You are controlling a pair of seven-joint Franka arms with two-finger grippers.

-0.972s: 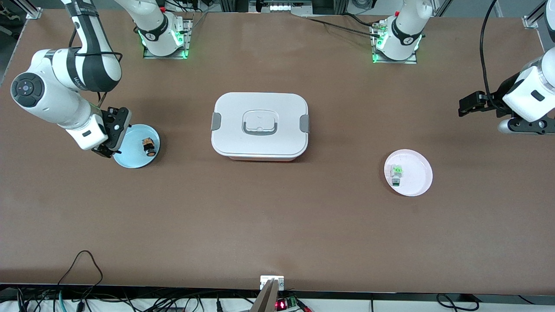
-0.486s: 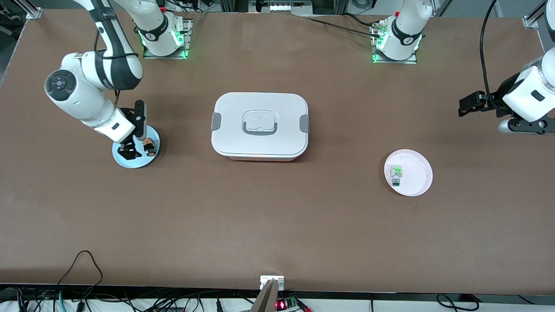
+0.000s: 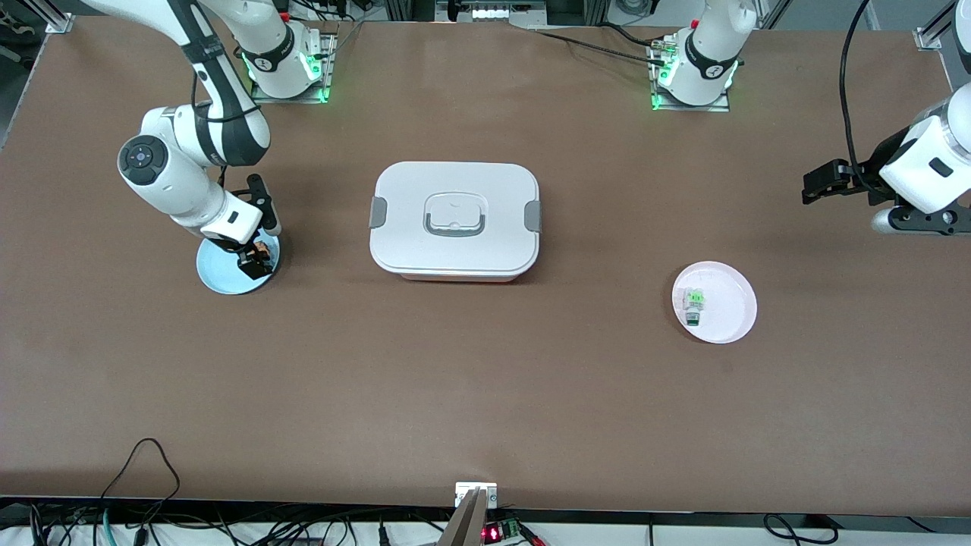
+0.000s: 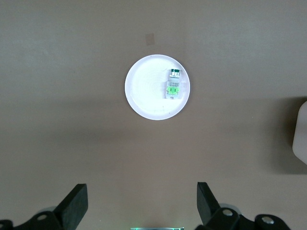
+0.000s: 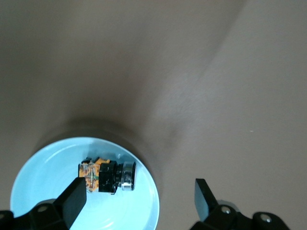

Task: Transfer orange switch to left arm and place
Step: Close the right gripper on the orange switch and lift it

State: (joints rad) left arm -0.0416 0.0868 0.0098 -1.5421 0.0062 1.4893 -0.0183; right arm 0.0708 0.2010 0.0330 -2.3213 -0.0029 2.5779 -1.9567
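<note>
The orange switch [image 3: 262, 247] lies on its side on a light blue plate [image 3: 216, 274] toward the right arm's end of the table. My right gripper [image 3: 254, 262] is low over that plate, open and empty. In the right wrist view the switch [image 5: 105, 176] lies on the blue plate [image 5: 43, 191] close to one finger [image 5: 74, 201], within the open gap of the right gripper [image 5: 139, 201]. My left gripper [image 3: 821, 185] waits in the air over the table's left-arm end, open and empty [image 4: 141, 203]. The white box [image 3: 410, 197] stands shut mid-table between the two plates.
A pink plate [image 3: 732, 303] holding a green-and-white part [image 3: 692, 302] lies nearer the front camera than the left gripper; both show in the left wrist view, the plate [image 4: 144, 96] and the part [image 4: 173, 84]. The box's edge [image 4: 302, 139] shows there too.
The right arm has swung toward the box and brought its gripper from beside the blue plate to low over it at the switch. The left arm has not moved.
</note>
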